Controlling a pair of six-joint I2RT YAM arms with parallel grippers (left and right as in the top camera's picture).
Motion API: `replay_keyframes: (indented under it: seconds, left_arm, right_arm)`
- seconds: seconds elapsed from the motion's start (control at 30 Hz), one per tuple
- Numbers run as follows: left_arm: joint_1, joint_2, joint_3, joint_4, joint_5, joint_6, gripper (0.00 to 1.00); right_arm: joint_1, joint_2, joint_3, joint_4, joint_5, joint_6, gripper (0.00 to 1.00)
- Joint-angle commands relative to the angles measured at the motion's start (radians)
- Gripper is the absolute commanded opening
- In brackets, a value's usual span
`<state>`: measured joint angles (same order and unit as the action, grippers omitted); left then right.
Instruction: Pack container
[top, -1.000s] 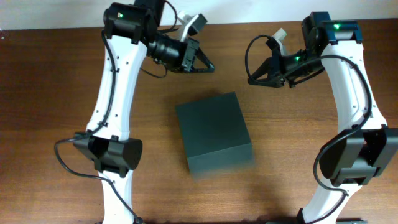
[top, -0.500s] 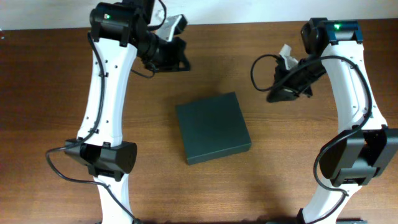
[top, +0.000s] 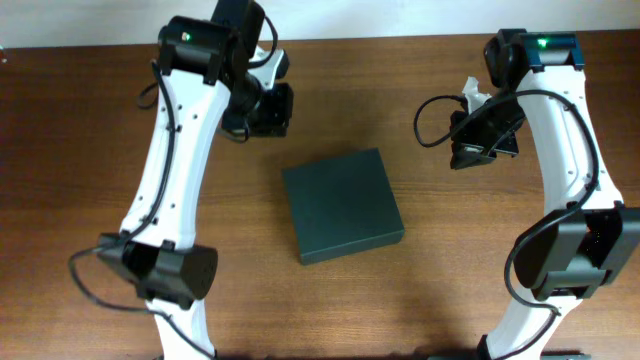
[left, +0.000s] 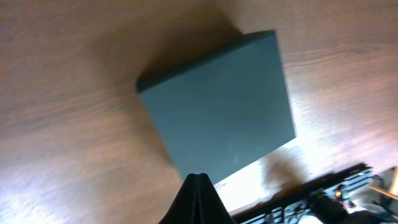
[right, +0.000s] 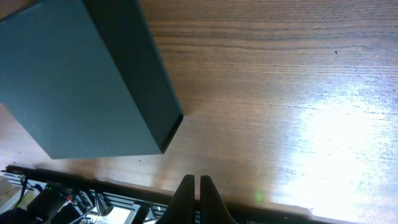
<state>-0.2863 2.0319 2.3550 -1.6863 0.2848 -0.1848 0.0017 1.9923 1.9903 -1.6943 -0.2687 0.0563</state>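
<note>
Overhead first. The container (top: 343, 205) lies near the middle of the wooden table (top: 80, 150), lid down flat, turned a little off square to the table edges. The left gripper (top: 268, 108) hangs over bare wood beyond the container's far left corner, not touching it. The right gripper (top: 478, 150) hangs off to the container's right, well apart from it. Finger spacing on both is hard to read from this height.

Left wrist view: the 2 fingers of the left gripper (left: 196, 177) meet in 1 dark point, pressed together with nothing between them. The container (left: 221, 106) fills the centre of the frame, closed, its top face matte and unmarked, with table showing around it.

Right wrist view: the right gripper (right: 194, 180) has its 2 fingers drawn together, only a hairline showing between them, and it is empty. The container (right: 68, 87) occupies the upper left of the frame, 1 corner pointing toward the fingers, with bare wood between.
</note>
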Motion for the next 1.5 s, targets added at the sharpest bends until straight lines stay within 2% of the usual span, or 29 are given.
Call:
replay_keyframes:
  seconds: [0.0, 0.2, 0.33, 0.7, 0.77, 0.9, 1.0, 1.27, 1.33, 1.37, 1.43, 1.47]
  left_arm:
    - [0.007, -0.154, -0.055, -0.002, -0.092, -0.022, 0.02]
    - [0.014, -0.275, -0.113, -0.002, -0.126, -0.036, 0.02]
    - [0.014, -0.332, -0.182, -0.002, -0.130, -0.035, 0.02]
    - [0.014, -0.447, -0.403, -0.002, -0.203, -0.035, 0.02]
    - [0.014, -0.479, -0.459, -0.002, -0.219, -0.060, 0.02]
    - [0.014, -0.488, -0.534, 0.008, -0.222, -0.084, 0.02]
    - [0.014, -0.494, -0.608, 0.051, -0.221, -0.115, 0.02]
    - [0.014, -0.495, -0.747, 0.259, -0.196, -0.116, 0.02]
    - [0.014, -0.495, -0.768, 0.311, -0.196, -0.117, 0.02]
    - [0.014, -0.495, -0.776, 0.335, -0.196, -0.117, 0.02]
    - [0.014, -0.495, -0.800, 0.399, -0.197, -0.117, 0.02]
    - [0.014, -0.495, -0.805, 0.412, -0.200, -0.117, 0.07]
  right_arm:
    - [0.018, -0.089, 0.005, -0.005, 0.019, 0.008, 0.04]
    - [0.059, -0.193, -0.007, -0.005, 0.019, 0.008, 0.05]
    - [0.094, -0.293, -0.077, -0.005, 0.020, 0.018, 0.07]
    - [0.144, -0.638, -0.414, -0.005, 0.015, 0.057, 0.07]
    - [0.144, -0.763, -0.526, -0.005, 0.019, 0.053, 0.07]
    - [0.144, -0.855, -0.631, -0.005, 0.024, 0.045, 0.07]
    - [0.144, -0.905, -0.690, -0.003, 0.030, 0.046, 0.07]
    - [0.143, -0.913, -0.694, 0.033, 0.039, 0.050, 0.07]
    - [0.142, -0.912, -0.694, 0.063, 0.039, 0.050, 0.11]
    - [0.142, -0.912, -0.694, 0.087, 0.043, 0.050, 0.17]
    - [0.142, -0.908, -0.694, 0.149, 0.046, 0.050, 0.38]
    - [0.142, -0.906, -0.694, 0.169, 0.046, 0.049, 0.50]
